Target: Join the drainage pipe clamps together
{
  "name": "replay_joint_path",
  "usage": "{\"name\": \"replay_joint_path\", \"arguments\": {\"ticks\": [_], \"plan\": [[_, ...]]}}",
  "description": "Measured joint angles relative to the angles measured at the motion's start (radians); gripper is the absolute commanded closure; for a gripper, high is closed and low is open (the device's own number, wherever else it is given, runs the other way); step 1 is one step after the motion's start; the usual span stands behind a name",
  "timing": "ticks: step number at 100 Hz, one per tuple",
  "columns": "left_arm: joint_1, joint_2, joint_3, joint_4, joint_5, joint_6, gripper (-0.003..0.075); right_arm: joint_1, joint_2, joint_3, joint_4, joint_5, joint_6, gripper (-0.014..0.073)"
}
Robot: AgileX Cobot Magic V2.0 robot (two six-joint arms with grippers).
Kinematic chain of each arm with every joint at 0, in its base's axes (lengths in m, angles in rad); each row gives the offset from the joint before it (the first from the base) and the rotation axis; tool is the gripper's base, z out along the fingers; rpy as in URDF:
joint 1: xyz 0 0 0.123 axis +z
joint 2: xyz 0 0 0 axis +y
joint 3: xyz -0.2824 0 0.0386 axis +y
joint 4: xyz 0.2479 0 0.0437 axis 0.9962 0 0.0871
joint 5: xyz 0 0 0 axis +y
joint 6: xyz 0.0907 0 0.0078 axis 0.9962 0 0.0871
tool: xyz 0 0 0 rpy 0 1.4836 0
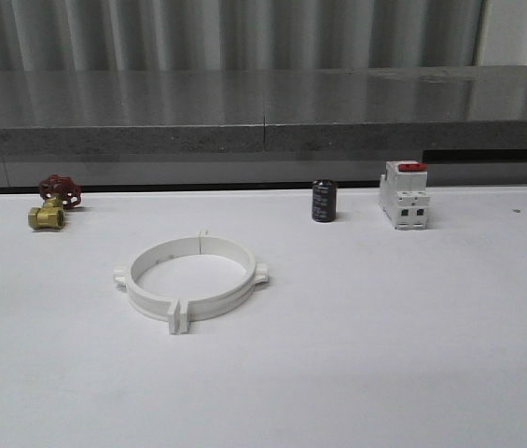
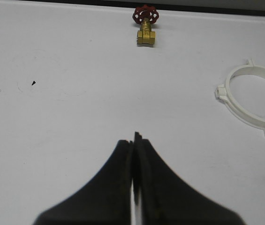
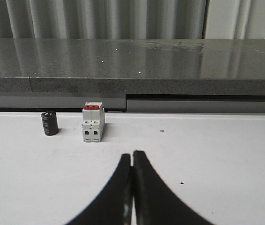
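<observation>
The two white drainage pipe clamps (image 1: pixel 191 276) lie flat on the white table, left of centre, their ends meeting so they form one wide ring with small tabs sticking out. Part of that ring (image 2: pixel 250 100) appears at the edge of the left wrist view, well away from my left gripper (image 2: pixel 133 139). That gripper is shut with nothing between its black fingers, hovering over bare table. My right gripper (image 3: pixel 132 154) is also shut and empty, over bare table near the right side.
A brass valve with a red handwheel (image 1: pixel 53 203) sits at the back left. A black cylinder (image 1: pixel 324 201) and a white red-topped breaker (image 1: pixel 406 193) stand at the back right. A grey ledge (image 1: pixel 263 135) runs behind the table.
</observation>
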Motion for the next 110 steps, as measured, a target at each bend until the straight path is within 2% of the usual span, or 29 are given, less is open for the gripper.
{"name": "replay_joint_path", "arguments": {"ticks": [48, 57, 72, 79, 110], "plan": [[0.0, -0.002, 0.003, 0.007, -0.006, 0.0, 0.0741, 0.0, 0.0, 0.0, 0.0, -0.002, 0.001, 0.0661], [0.0, -0.026, 0.024, 0.025, -0.076, 0.0, 0.0741, 0.0, 0.0, 0.0, 0.0, -0.002, 0.001, 0.0661], [0.0, -0.117, 0.13, 0.032, -0.313, 0.0, 0.0741, 0.0, 0.0, 0.0, 0.0, -0.002, 0.001, 0.0661], [0.0, -0.169, 0.196, 0.032, -0.381, 0.0, 0.0741, 0.0, 0.0, 0.0, 0.0, -0.002, 0.001, 0.0661], [0.0, -0.406, 0.441, 0.045, -0.419, -0.041, 0.0741, 0.0, 0.0, 0.0, 0.0, -0.002, 0.002, 0.0661]]}}
